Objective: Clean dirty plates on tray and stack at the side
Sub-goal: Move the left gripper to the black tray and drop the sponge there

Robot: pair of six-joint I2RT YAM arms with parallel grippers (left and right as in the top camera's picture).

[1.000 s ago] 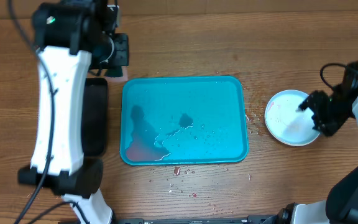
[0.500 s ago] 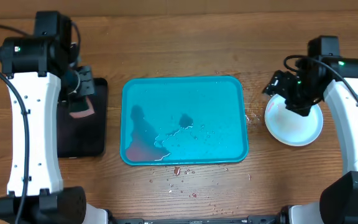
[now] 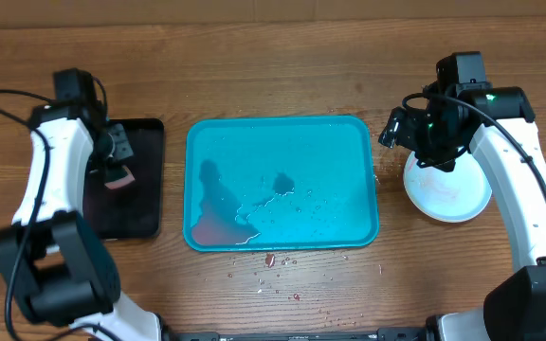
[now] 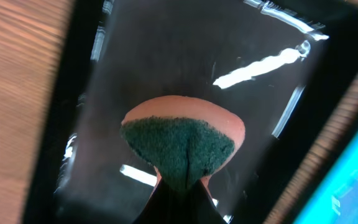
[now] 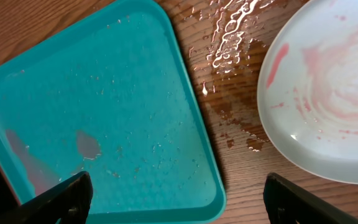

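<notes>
A: Item one, plate (image 3: 455, 197)?
B: White with pink smears, on the worktop (image 3: 282, 57) right of the turquoise tray (image 3: 282, 142), near it but not touching. In the overhead view the right arm covers its upper-left edge. The right wrist view cuts off its far side. Whether others lie beneath it, cannot tell.

A: Right claw (image 5: 176, 199)?
B: Spread wide, nothing between. Only the fingertips (image 5: 61, 199) show, at the frame's lower corners, over the tray's edge and the worktop beside the plate.

A: Left claw (image 3: 117, 163)?
B: Pinched on a sponge (image 4: 182, 146), green face and pink back, over the black tray (image 3: 131, 213). Touching it or not, cannot tell. The claw itself is mostly cut off at the frame's bottom.

A: Shown in one view only?
B: Right wrist: a puddle (image 5: 229, 37) between tray and plate. Overhead: crumbs (image 3: 273, 260) on the worktop before the tray.
</notes>
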